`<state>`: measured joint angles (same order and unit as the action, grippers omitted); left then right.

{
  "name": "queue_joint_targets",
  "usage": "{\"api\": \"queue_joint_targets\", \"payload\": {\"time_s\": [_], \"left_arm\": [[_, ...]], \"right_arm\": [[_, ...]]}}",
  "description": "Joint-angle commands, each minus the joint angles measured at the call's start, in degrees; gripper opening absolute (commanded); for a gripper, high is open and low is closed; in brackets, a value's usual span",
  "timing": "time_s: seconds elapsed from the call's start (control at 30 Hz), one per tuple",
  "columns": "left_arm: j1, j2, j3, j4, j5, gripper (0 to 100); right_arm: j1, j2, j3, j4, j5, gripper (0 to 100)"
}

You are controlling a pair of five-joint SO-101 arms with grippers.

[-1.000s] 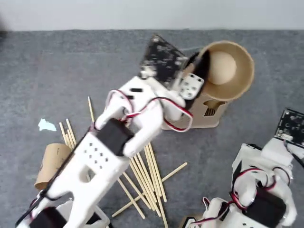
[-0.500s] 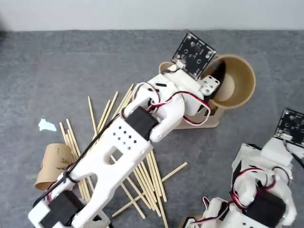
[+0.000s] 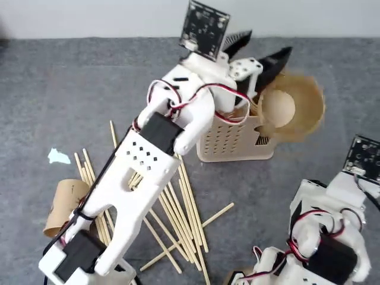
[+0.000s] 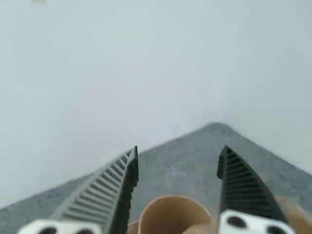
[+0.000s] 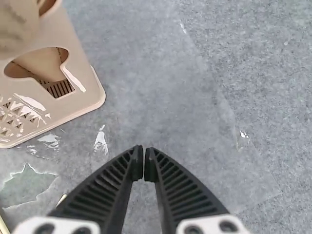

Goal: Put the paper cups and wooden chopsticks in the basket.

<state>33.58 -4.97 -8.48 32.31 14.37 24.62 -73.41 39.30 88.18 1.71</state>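
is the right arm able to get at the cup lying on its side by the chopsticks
Probably not: the cup lies beyond the left arm, which stretches across the chopsticks between it and the shut right gripper.

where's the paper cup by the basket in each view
High view: the paper cup is tipped at the basket's right end, mouth toward the camera, beside the open left hand.
Left wrist view: its rim shows between the hand's two fingers, against the grey mat.
Right wrist view: likely the blurred tan shape over the basket's handle cutout.
Shared landmark: that handle cutout.
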Motion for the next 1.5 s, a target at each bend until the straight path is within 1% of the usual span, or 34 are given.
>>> {"api": "queue_joint_targets", "payload": {"time_s": [0.0, 0.13, 0.33, 0.5, 0.6, 0.73, 0.87, 0.93, 1.07, 1.2, 1.4, 1.47], "left_arm": [[-0.6, -0.1, -4.5, -0.6, 0.5, 26], [-0.7, 2.4, -4.5, -0.3, -0.9, 26], [-0.7, 1.0, -7.0, 5.6, -0.9, 26], [-1.2, -3.0, -8.0, 12.8, -1.2, 26], [-3.5, -6.1, -8.0, 19.3, -1.2, 26], [-8.6, -10.6, -8.0, 27.4, -1.3, 26], [-13.7, -15.4, -7.7, 34.5, -5.5, 26], [-15.8, -17.2, -7.6, 37.7, -6.9, 26], [-18.9, -19.6, -7.6, 42.5, -8.1, 26], [-21.2, -20.0, -7.6, 45.2, -8.0, 26], [-24.7, -20.0, -7.5, 47.5, -8.0, 26], [-26.0, -20.0, -7.5, 47.6, -8.0, 26]], "right_arm": [[0.4, -0.2, -0.1, -0.7, -0.1, 3.2], [0.4, -0.2, -0.1, -0.7, -0.1, 3.2], [0.4, -0.2, -0.1, -0.7, -0.1, 3.2], [0.3, 0.0, -0.1, -0.7, -0.1, 3.4], [0.2, 0.9, 0.4, -0.7, 1.1, 3.5], [0.2, 4.6, 0.4, -0.7, 9.1, 3.5], [0.2, 12.0, 0.4, -0.7, 9.8, 3.6], [0.2, 16.5, 0.4, -0.9, 8.4, 3.6], [-0.5, 24.6, 0.4, -2.9, 3.2, 3.7], [-5.8, 29.9, 0.4, -3.2, 0.0, 3.8], [-11.6, 31.8, 0.7, -3.7, -4.4, 4.1], [-13.3, 31.8, 0.7, -3.4, -6.2, 7.8]]}}
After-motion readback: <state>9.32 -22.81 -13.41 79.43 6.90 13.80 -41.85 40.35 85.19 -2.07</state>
